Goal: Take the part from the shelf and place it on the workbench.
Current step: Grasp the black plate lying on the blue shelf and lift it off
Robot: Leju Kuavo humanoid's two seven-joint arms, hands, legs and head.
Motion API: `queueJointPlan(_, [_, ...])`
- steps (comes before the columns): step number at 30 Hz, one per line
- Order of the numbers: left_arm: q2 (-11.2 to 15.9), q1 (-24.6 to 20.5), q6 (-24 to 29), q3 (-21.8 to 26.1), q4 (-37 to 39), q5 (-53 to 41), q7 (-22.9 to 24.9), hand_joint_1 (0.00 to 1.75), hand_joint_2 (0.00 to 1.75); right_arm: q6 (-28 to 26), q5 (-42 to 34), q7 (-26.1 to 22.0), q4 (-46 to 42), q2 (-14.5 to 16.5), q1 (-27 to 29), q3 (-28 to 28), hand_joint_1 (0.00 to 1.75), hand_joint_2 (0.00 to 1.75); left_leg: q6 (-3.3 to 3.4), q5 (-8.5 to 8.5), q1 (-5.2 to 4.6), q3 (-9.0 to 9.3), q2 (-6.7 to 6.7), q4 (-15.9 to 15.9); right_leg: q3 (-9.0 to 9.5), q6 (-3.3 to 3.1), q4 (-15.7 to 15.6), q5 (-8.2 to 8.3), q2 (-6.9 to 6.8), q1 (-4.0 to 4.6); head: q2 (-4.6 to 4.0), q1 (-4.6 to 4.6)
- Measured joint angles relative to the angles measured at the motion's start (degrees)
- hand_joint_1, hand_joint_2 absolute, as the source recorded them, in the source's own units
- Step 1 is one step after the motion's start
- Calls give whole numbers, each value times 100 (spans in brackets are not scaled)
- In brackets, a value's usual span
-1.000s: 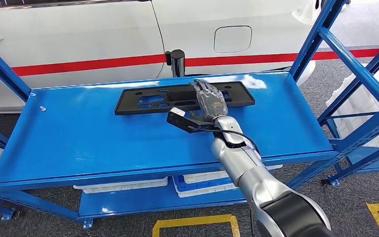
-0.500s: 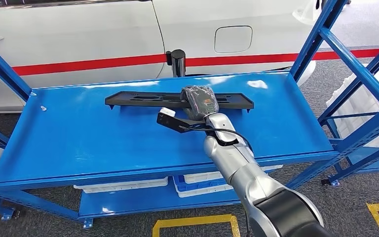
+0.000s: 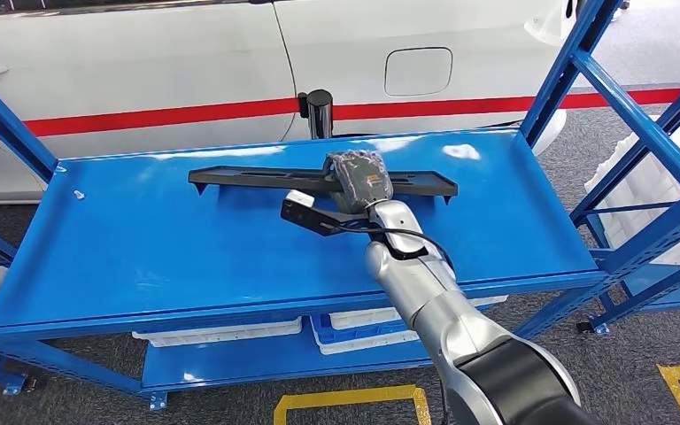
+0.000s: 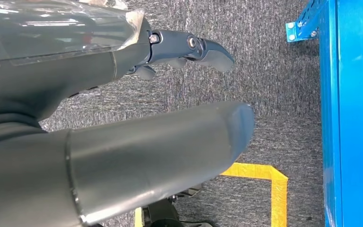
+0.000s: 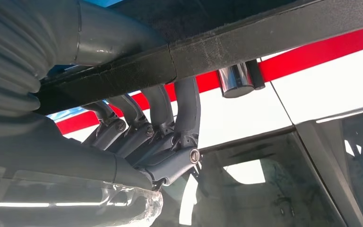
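Observation:
The part (image 3: 248, 176) is a long flat black plastic panel, now tilted edge-on just above the top deck of the blue shelf (image 3: 186, 257). My right hand (image 3: 359, 177) grips it near its middle, fingers wrapped over its far edge. In the right wrist view the fingers (image 5: 160, 106) curl around the part's dark edge (image 5: 264, 35). My left hand (image 4: 123, 109) hangs beside the shelf above grey carpet, holding nothing, with its thumb and fingers apart.
A white car (image 3: 142, 53) behind a red barrier belt stands close behind the shelf, with a black cylinder (image 3: 319, 111) at its back edge. Blue uprights (image 3: 584, 62) rise at the right. White bins (image 3: 221, 332) sit on the lower deck. Yellow floor tape (image 3: 345, 398) lies in front.
The part lay flat on the shelf under my right hand a second ago. The hand has closed on it and tipped it up onto its edge, raising it slightly.

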Motion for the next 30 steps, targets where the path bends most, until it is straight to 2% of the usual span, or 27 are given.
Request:
queueJointPlan(3, [0,2,38,2,0,-17,-23,0,0,-8,17,-11,-37,-1,9,-3,175,175,0,0,0,2,0,0,1,0,0,0,0,0,0,0])
queueJointPlan(6, [-1,10,302,2,0,-114,-190,0,0,-13,115,-36,-299,-15,88,-18,175,175,0,0,0,2,0,1,0,0,0,0,0,0,0,0])
queueJointPlan(10, [-1,15,540,21,0,-173,-482,0,0,312,372,88,-1319,-125,269,-56,175,175,0,0,-1,-2,-1,1,-5,0,0,0,0,0,0,0])
queueJointPlan(14, [-1,10,299,41,0,-214,-495,0,175,941,555,289,-2528,-408,204,-60,175,175,0,0,-7,-5,-1,2,-9,0,0,0,0,-1,0,0])
queueJointPlan(19, [-27,-66,180,37,0,-355,-491,0,175,1431,501,347,-3483,-909,-251,-72,175,175,2,-1,-19,-5,-1,2,-8,1,-1,1,0,-7,0,1])
queueJointPlan(24, [-53,-170,145,29,0,-411,-487,0,175,1603,260,321,-3767,-1275,-651,-29,175,175,3,-1,-21,-1,0,2,-7,2,0,2,1,-17,0,0])
queueJointPlan(25, [-57,-182,140,29,0,-414,-487,0,131,1609,234,321,-3779,-1323,-703,-12,175,175,3,-1,-21,-1,0,2,-7,2,0,2,1,-16,0,0])
queueJointPlan(28, [-67,-205,97,28,0,-409,-491,0,131,1602,152,325,-3795,-1440,-780,41,175,175,3,-1,-20,-1,0,2,-7,2,0,2,1,-16,0,0])
queueJointPlan(29, [-69,-214,90,28,0,-406,-493,0,175,1594,101,330,-3796,-1485,-792,66,175,175,3,-1,-20,-1,0,2,-7,2,0,2,1,-16,0,0])
queueJointPlan(30, [-72,-222,101,28,0,-404,-492,0,175,1582,37,339,-3796,-1535,-804,97,175,175,3,-1,-20,-1,0,2,-7,2,0,1,1,-16,0,0])
